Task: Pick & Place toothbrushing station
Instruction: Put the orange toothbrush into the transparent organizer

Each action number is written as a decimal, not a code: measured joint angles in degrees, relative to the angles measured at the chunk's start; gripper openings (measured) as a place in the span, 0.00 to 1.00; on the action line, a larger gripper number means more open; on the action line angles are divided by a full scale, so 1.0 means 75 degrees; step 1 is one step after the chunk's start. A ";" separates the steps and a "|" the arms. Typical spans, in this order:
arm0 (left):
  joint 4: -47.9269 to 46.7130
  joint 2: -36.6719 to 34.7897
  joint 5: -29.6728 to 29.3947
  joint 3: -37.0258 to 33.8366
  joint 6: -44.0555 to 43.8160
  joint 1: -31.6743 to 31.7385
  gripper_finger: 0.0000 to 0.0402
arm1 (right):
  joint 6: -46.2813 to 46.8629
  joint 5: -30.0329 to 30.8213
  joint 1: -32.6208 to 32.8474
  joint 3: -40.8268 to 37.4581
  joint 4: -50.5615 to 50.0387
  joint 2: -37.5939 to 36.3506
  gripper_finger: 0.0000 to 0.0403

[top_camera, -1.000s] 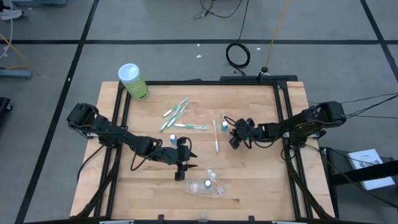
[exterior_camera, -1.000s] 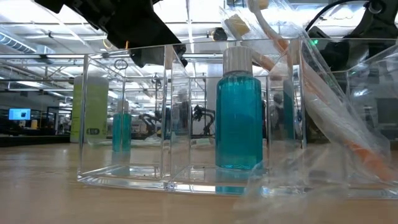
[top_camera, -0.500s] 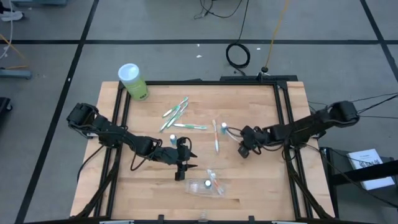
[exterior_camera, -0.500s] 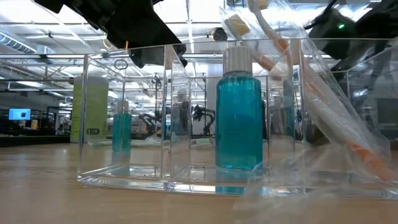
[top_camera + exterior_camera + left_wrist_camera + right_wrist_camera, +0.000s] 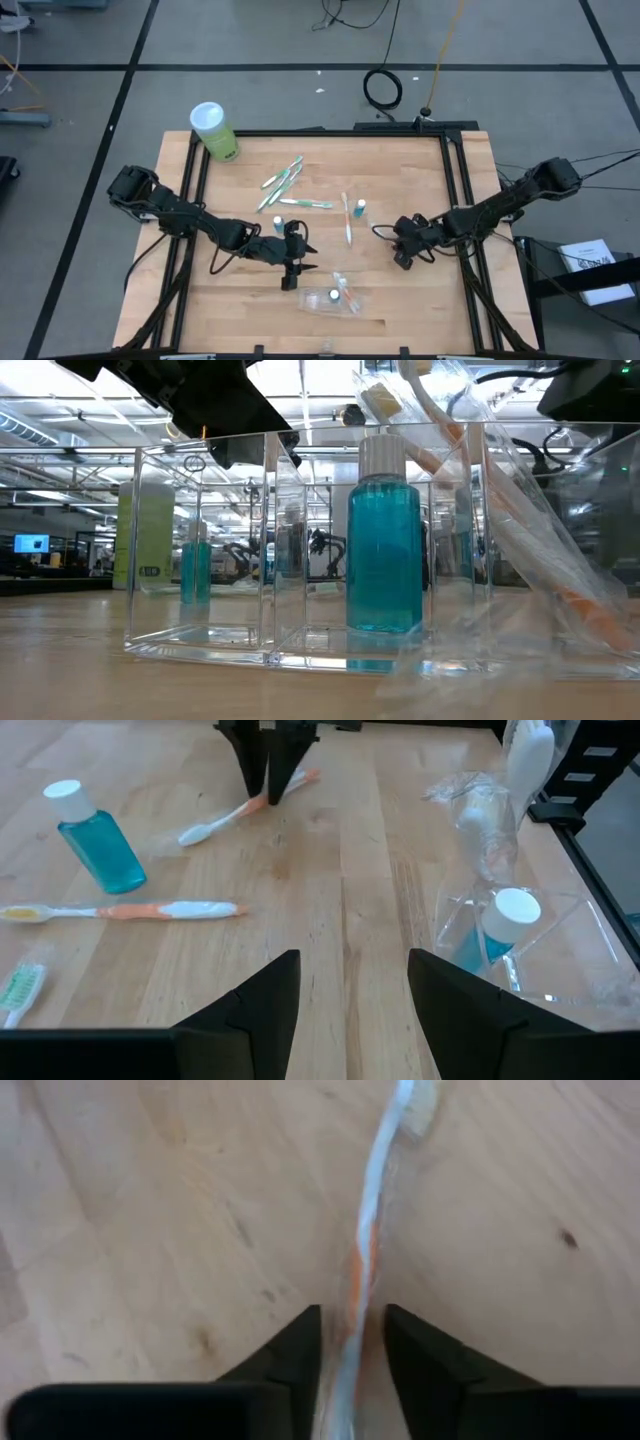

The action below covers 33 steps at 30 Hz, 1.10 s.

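From above, the left end effector (image 5: 297,262) hangs over the middle of the bench (image 5: 420,300), just beside the clear pouch (image 5: 332,297) near the front edge. Green-white toothbrushes (image 5: 283,181) lie scattered toward the back left, with a small blue tube (image 5: 359,207) and a pink-white toothbrush (image 5: 346,218) at centre. The right end effector (image 5: 404,243) sits right of centre, over another pink-white brush (image 5: 381,229) that shows as a pale sliver at its tip.

At bench height, a clear divided organiser (image 5: 300,550) holds a blue bottle (image 5: 384,545), with crinkled plastic and a pink brush (image 5: 520,540) leaning beside it.

Through the left wrist camera, the left fingers (image 5: 250,1010) stand well apart with nothing between them, facing a white-capped bottle in the clear container (image 5: 505,930).

Through the right wrist camera, the right fingers (image 5: 300,1345) are open around the pink-white brush handle (image 5: 372,1230), which runs straight out ahead.

To do this step well, I would keep the fingers aligned with the brush handle, close slowly, and lift only once it is held firmly, since the thin plastic may shift easily.
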 joint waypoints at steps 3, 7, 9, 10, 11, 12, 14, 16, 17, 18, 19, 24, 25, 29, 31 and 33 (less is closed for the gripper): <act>0.0000 0.0000 0.0002 0.0000 0.0038 0.0000 0.49 | -0.0759 0.0167 -0.0189 -0.0008 -0.0027 -0.0135 0.38; -0.0002 0.0000 0.0002 0.0000 0.0061 0.0000 0.49 | -0.1439 0.0281 -0.0242 0.0169 -0.0246 -0.0289 0.44; 0.0006 0.0000 0.0002 0.0000 0.0110 0.0000 0.49 | -0.1600 0.0368 -0.0263 0.0554 -0.0870 -0.0277 0.45; 0.0000 0.0000 0.0002 0.0000 0.0157 0.0000 0.49 | -0.1672 0.0469 -0.0290 0.0808 -0.1266 -0.0220 0.45; 0.0008 0.0000 0.0002 0.0000 0.0182 0.0000 0.49 | -0.1750 0.0571 -0.0325 0.1110 -0.1685 -0.0132 0.45; 0.0009 0.0000 0.0002 0.0000 0.0185 0.0000 0.49 | -0.1819 0.0655 -0.0359 0.1445 -0.2136 -0.0034 0.45; 0.0032 0.0000 0.0002 0.0000 0.0203 0.0000 0.49 | -0.1887 0.0847 -0.0459 0.2124 -0.2950 0.0238 0.45; 0.0047 0.0000 0.0002 0.0000 0.0203 0.0000 0.49 | -0.1922 0.0968 -0.0599 0.2686 -0.3390 0.0639 0.45; 0.0050 0.0000 0.0002 0.0000 0.0200 0.0000 0.49 | -0.1977 0.0959 -0.0692 0.2912 -0.3513 0.0870 0.45; 0.0057 0.0000 0.0002 0.0000 0.0200 0.0000 0.49 | -0.2021 0.0940 -0.0794 0.3093 -0.3563 0.1090 0.45; 0.0055 0.0000 0.0002 0.0000 0.0201 0.0000 0.49 | -0.2085 0.0929 -0.0892 0.3239 -0.3576 0.1317 0.45; 0.0052 0.0000 0.0002 0.0000 0.0200 0.0000 0.49 | -0.2367 0.0810 -0.1383 0.3447 -0.3519 0.2276 0.45; 0.0052 0.0000 0.0002 0.0000 0.0200 0.0000 0.49 | -0.2376 0.0668 -0.1490 0.3447 -0.3493 0.2402 0.45; 0.0050 0.0000 0.0002 0.0000 0.0200 0.0000 0.49 | -0.2474 0.0028 -0.1773 0.3447 -0.3100 0.2721 0.45; 0.0050 0.0000 0.0002 0.0000 0.0197 0.0000 0.49 | -0.2509 -0.0234 -0.1840 0.3450 -0.2806 0.2777 0.44; 0.0038 0.0000 0.0002 0.0000 0.0197 0.0000 0.49 | -0.2519 -0.0288 -0.1854 0.3451 -0.2715 0.2788 0.43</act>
